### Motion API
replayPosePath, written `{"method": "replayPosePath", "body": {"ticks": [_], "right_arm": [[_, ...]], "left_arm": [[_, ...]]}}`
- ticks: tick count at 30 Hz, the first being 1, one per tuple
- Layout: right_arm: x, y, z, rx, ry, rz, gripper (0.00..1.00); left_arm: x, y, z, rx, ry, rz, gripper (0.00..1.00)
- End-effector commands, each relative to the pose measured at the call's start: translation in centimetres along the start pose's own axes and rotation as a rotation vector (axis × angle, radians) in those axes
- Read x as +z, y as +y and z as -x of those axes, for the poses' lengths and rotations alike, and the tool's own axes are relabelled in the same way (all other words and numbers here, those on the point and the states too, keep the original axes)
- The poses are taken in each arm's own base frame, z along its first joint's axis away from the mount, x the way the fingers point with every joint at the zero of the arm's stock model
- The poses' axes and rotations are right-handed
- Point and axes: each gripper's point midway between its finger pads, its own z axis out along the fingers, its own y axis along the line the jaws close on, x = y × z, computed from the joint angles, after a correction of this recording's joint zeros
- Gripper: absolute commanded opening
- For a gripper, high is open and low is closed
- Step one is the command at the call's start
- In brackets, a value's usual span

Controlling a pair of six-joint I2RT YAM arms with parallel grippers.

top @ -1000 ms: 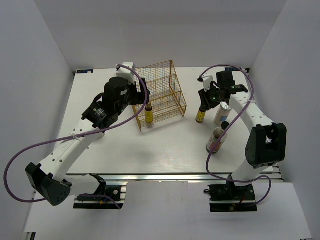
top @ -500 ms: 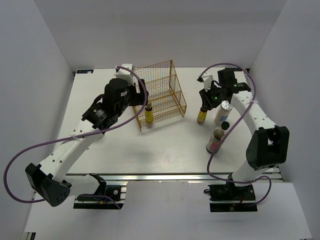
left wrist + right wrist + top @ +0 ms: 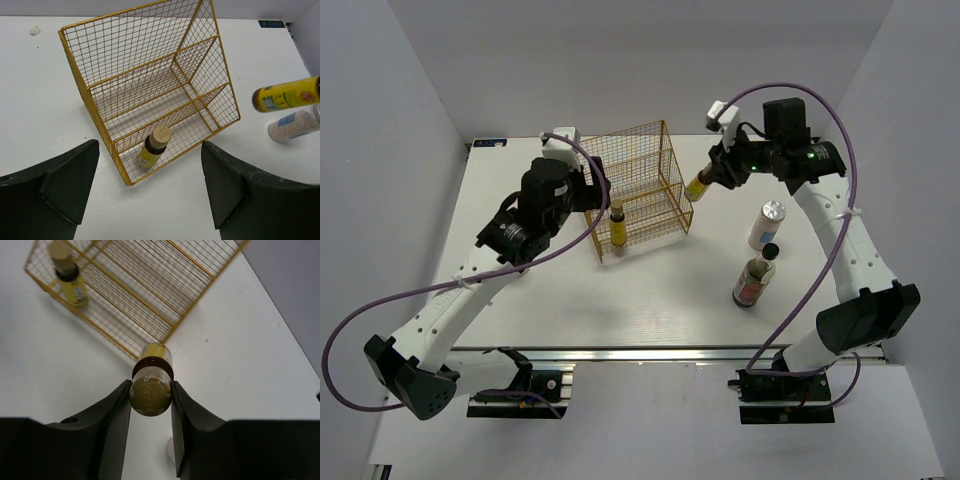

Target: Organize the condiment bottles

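Now R tool (image 3: 150,399) clamps amber bottle (image 3: 699,186) by its cap, base tilted near-left twd wire rack (image 3: 630,150) just beside; L tool (image 3: 155,185) spread, empty.

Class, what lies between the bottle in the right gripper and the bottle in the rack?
Only the rack's wire mesh; the right wrist view shows it, with the held bottle outside.

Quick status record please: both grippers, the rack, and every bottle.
left gripper: open, empty, facing the rack
right gripper: shut on held amber bottle at its cap, lifted off the table by the rack's right side
rack: racked amber bottle upright on bottom shelf
white bottle: on table, right of rack
dark bottle: upright on table, nearer than white bottle
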Motion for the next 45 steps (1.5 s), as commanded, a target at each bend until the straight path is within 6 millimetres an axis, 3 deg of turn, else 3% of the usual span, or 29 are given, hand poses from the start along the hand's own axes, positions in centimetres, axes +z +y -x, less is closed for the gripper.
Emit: {"method": "replayPosePath", "body": {"ticks": [1,5,7,13,19,34,43,45], "right_arm": [[0.6,3.8,4.2,-0.087,-0.118,0.143,0.0],[3.0,5.6,5.2,-0.069,-0.131,0.225,0.0],[3.7,5.5,6.1,-0.066,-0.151,0.231,0.0],[6.5,6.0,6.5,-0.044,-0.14,0.275,0.0],[8.7,6.1,5.2,-0.036,-0.107,0.281,0.0],[14.6,5.7,-0.4,-0.004,0.042,0.262,0.0],[16.8,5.2,-1.7,0.008,0.092,0.239,0.0],[17.0,5.3,-1.8,0.011,0.097,0.24,0.11]], "left_arm": [[-1.9,0.9,1.3,-0.028,-0.049,0.021,0.92],[-2.6,1.2,0.8,-0.047,-0.045,0.026,0.92],[-3.0,1.5,0.5,-0.066,-0.046,0.028,0.92],[-4.0,2.2,-0.1,-0.099,-0.048,0.041,0.92],[-4.4,2.6,-0.9,-0.111,-0.04,0.049,0.92],[-4.5,2.8,-1.9,-0.12,-0.021,0.052,0.92],[-4.2,2.8,-2.6,-0.127,-0.007,0.051,0.92],[-4.1,2.8,-2.9,-0.126,-0.002,0.053,0.92]]}}
